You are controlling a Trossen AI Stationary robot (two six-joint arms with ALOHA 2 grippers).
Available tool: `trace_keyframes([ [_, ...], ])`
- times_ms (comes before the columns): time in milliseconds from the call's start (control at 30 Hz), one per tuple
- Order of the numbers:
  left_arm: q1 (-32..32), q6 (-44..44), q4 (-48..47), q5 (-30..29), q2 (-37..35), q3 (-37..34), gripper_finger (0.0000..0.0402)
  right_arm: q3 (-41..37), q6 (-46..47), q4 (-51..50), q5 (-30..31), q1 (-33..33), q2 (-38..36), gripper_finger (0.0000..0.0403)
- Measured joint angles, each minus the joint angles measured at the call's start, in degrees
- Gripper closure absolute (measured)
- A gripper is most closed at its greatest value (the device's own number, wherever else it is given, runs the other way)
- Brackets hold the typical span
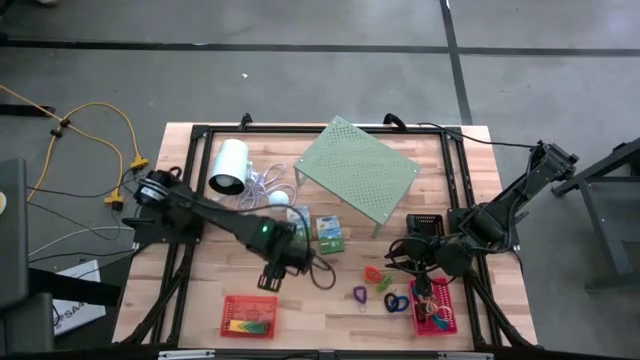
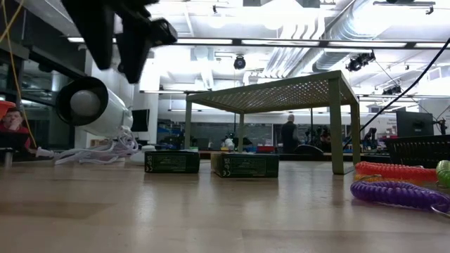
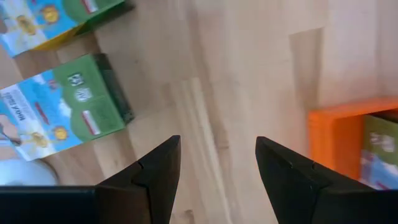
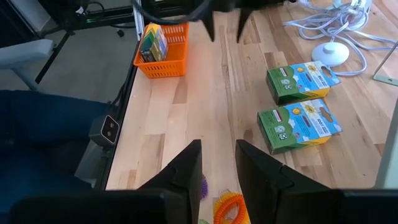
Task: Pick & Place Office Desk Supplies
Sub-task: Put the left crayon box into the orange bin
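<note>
Two green-white boxes [image 1: 330, 232] [image 4: 298, 127] lie flat on the table's middle, in front of the shelf. Coiled loops, orange [image 1: 375, 273] and purple [image 1: 360, 295], lie on the wood toward the near right. A red basket [image 1: 248, 315] with green-yellow items stands at the near edge, a pink basket [image 1: 436, 312] with small items at the near right, and a black basket [image 1: 425, 224] behind it. My left gripper [image 1: 272, 278] [image 3: 217, 168] is open and empty above bare wood, between the boxes and the red basket. My right gripper [image 4: 217, 162] is open and empty above the coils.
A pale green perforated shelf [image 1: 355, 170] stands at the far middle. A white cylinder [image 1: 228, 168] with a white cord [image 1: 262, 185] lies at the far left. Bare wood shows between the boxes and the red basket. A person shows beyond the table in the low view [image 2: 10, 121].
</note>
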Motion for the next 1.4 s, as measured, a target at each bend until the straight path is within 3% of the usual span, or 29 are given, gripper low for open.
trace_keyframes([
  [367,13.3,7.4,1.1,5.8,-0.2,-0.6,0.0201,0.0,0.0,0.0,0.0,0.0,0.0,0.0317],
  [600,14.5,7.8,3.2,6.0,-1.0,-1.1,0.0201,0.0,0.0,0.0,0.0,0.0,0.0,0.0317],
  [967,19.3,5.0,26.6,8.9,-14.2,-21.2,0.0201,0.0,0.0,0.0,0.0,0.0,0.0,0.0317],
  [1400,31.1,7.7,32.6,19.8,-15.4,-28.4,0.0201,0.0,0.0,0.1,0.0,0.0,0.0,0.0317],
])
